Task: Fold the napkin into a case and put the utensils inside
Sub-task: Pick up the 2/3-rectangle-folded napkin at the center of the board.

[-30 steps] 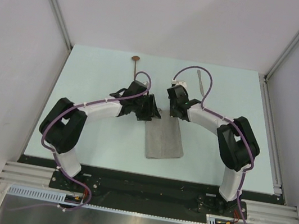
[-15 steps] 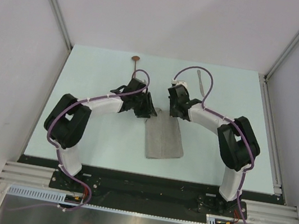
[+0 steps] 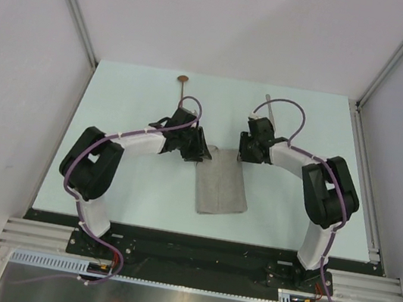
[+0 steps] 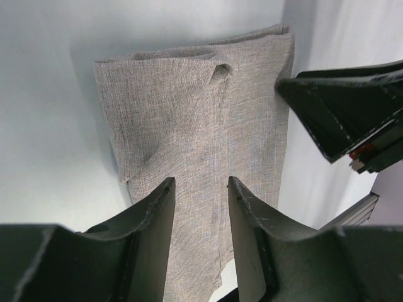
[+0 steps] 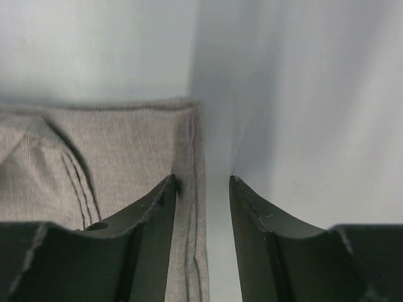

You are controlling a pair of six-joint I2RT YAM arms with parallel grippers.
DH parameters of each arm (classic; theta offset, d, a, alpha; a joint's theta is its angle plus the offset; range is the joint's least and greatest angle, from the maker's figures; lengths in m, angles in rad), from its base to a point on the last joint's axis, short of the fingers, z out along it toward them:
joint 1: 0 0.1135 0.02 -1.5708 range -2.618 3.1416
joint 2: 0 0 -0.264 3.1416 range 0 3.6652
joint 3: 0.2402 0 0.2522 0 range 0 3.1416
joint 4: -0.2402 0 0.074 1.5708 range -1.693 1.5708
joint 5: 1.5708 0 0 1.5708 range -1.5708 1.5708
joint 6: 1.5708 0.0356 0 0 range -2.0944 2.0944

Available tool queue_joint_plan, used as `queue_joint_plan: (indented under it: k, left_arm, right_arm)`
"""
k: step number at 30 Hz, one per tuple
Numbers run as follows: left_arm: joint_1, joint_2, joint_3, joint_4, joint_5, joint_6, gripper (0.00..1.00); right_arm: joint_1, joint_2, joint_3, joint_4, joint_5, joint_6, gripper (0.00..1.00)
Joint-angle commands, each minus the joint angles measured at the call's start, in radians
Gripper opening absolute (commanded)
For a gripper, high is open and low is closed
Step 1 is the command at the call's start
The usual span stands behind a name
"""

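Folded grey-beige woven napkin (image 3: 220,186) lies flat mid-table, side edges straight, far edge rumpled. Left gripper (image 3: 200,149) hovers over its far left corner, jaws parted, empty. Right gripper (image 3: 250,149) has let go and shifted rightward, straddling the right edge. Copper-bowled spoon (image 3: 184,81) and silver knife (image 3: 269,108) lie beyond on the bare pale table (image 3: 131,109).

Left end effector (image 3: 202,153) and right end effector (image 3: 247,155) block far corners of the napkin (image 3: 220,188), near edge free
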Motion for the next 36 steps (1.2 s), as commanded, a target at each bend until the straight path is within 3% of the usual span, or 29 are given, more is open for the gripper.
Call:
queue_joint_plan:
  k: [1, 7, 16, 26, 32, 36]
  left_arm:
    - [0.003, -0.041, -0.015, 0.035, 0.026, -0.001, 0.44]
    - [0.003, -0.039, -0.018, 0.029, 0.026, 0.003, 0.44]
    - [0.003, -0.033, -0.026, 0.032, 0.025, 0.005, 0.44]
    - [0.018, -0.041, -0.002, 0.002, 0.011, 0.014, 0.44]
    - [0.045, 0.020, 0.067, -0.071, -0.003, 0.041, 0.43]
    - [0.043, 0.051, 0.054, -0.031, -0.001, 0.008, 0.43]
  right_arm:
    - [-0.010, -0.065, -0.063, 0.084, -0.124, 0.025, 0.44]
    - [-0.010, -0.065, -0.139, 0.163, -0.149, 0.059, 0.40]
    - [0.060, -0.002, -0.147, 0.137, 0.041, 0.036, 0.32]
    - [0.102, -0.030, -0.124, 0.159, 0.130, 0.001, 0.00]
    - [0.129, -0.085, -0.063, 0.104, 0.141, -0.044, 0.00]
    - [0.160, -0.094, -0.023, 0.053, 0.167, -0.055, 0.00]
